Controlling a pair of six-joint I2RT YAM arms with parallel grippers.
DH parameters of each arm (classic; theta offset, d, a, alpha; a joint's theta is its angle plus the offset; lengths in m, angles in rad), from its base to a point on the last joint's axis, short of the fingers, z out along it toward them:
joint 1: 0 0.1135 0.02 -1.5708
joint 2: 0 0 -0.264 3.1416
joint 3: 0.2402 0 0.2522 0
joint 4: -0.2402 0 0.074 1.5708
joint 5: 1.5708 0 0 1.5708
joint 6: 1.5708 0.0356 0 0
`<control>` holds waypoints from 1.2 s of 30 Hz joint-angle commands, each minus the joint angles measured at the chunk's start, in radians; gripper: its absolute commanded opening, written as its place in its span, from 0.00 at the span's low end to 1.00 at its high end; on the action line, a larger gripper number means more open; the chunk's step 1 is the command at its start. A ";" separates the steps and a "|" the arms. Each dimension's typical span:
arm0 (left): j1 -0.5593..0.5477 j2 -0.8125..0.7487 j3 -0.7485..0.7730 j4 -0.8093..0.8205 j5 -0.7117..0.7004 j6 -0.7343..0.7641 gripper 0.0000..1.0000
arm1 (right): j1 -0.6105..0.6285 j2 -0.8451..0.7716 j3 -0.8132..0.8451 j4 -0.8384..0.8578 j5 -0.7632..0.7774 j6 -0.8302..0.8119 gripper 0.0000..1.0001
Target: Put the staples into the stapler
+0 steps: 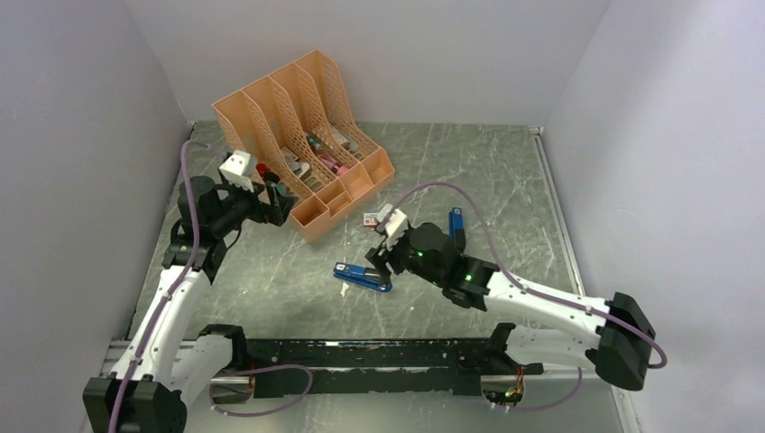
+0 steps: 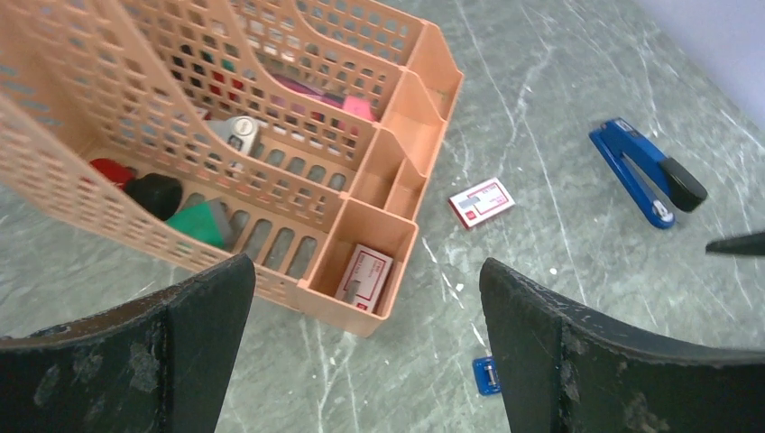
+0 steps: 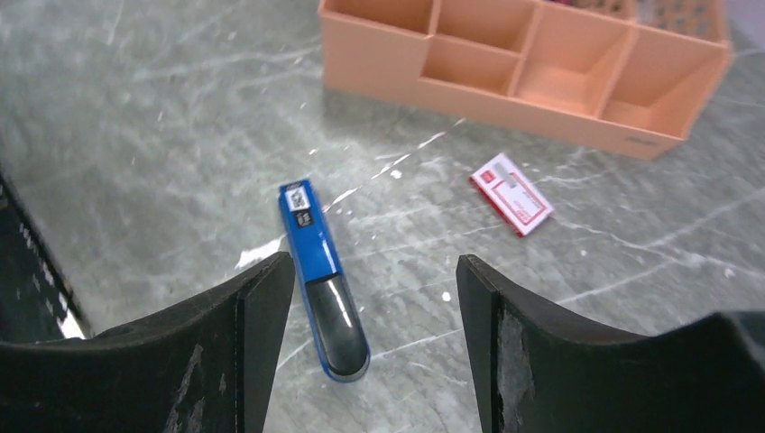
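A blue stapler [image 1: 363, 277] with a black end lies flat and closed on the table. My right gripper [image 1: 377, 259] hovers high over its black end, open. In the right wrist view the stapler [image 3: 320, 271] lies between the fingers, nearer the left fingertip [image 3: 262, 307], and nothing is gripped. A small white-and-red box [image 1: 371, 217] lies on the table beyond it, also seen as the box [image 3: 511, 193]. No loose staples show in any view. My left gripper [image 1: 281, 200] is wide open at the organiser's left front corner, holding nothing; its view shows only the end [image 2: 486, 374] of this stapler.
An orange mesh organiser [image 1: 302, 135] with several items stands at the back left. One of its front compartments holds another white-and-red box [image 2: 365, 275]. A second blue stapler [image 1: 456, 225] lies to the right. Walls close in on three sides. A black rail [image 1: 379, 356] runs along the near edge.
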 commanded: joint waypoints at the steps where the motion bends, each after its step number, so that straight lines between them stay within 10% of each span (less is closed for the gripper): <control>1: -0.077 0.035 0.064 -0.012 0.014 0.073 0.99 | 0.005 -0.108 -0.096 0.203 0.229 0.117 0.71; 15: -0.363 0.274 0.278 -0.293 0.169 0.562 0.95 | -0.004 -0.307 -0.154 -0.118 0.451 0.399 0.87; 26: -0.644 0.417 0.309 -0.507 0.240 0.926 0.98 | -0.479 -0.436 -0.250 -0.067 -0.176 0.358 0.91; 36: -0.794 0.582 0.239 -0.358 0.194 0.954 0.85 | -0.495 -0.397 -0.245 -0.061 -0.184 0.355 0.86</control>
